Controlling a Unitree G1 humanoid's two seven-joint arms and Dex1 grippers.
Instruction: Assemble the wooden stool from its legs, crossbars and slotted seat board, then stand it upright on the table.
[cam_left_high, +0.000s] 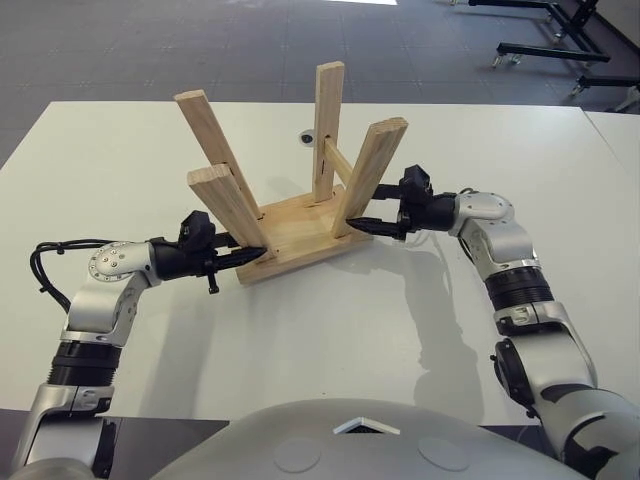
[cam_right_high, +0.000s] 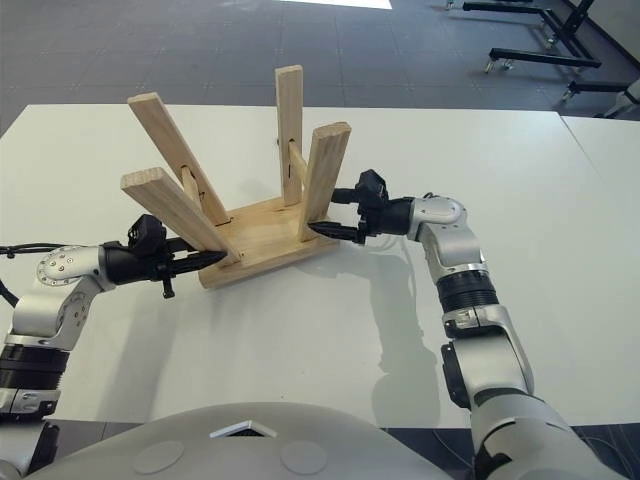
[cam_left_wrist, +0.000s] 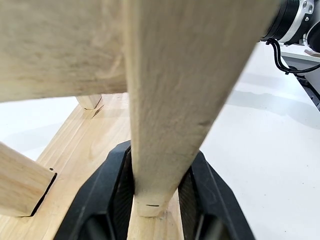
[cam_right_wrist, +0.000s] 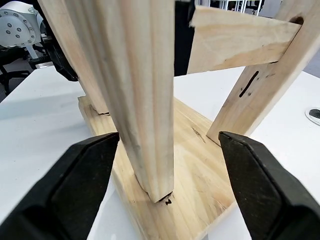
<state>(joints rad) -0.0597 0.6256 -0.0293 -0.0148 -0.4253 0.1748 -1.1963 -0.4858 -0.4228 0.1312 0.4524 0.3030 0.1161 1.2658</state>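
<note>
The wooden stool lies upside down on the white table, its seat board (cam_left_high: 295, 235) flat and its legs pointing up and splayed. A crossbar (cam_left_high: 338, 160) joins the two right-hand legs. My left gripper (cam_left_high: 255, 255) is shut on the base of the near-left leg (cam_left_high: 225, 205); in the left wrist view both black fingers (cam_left_wrist: 107, 195) press against that leg (cam_left_wrist: 180, 90). My right gripper (cam_left_high: 365, 226) is open at the foot of the near-right leg (cam_left_high: 370, 170), its fingers (cam_right_wrist: 80, 180) standing well apart on either side of the leg (cam_right_wrist: 135, 85).
A small round grey object (cam_left_high: 307, 136) lies on the table behind the stool. Wide bare tabletop (cam_left_high: 330, 330) stretches in front of the stool and to both sides. Black metal frames (cam_left_high: 560, 50) stand on the floor at the back right. Another table (cam_left_high: 620, 130) adjoins at the right.
</note>
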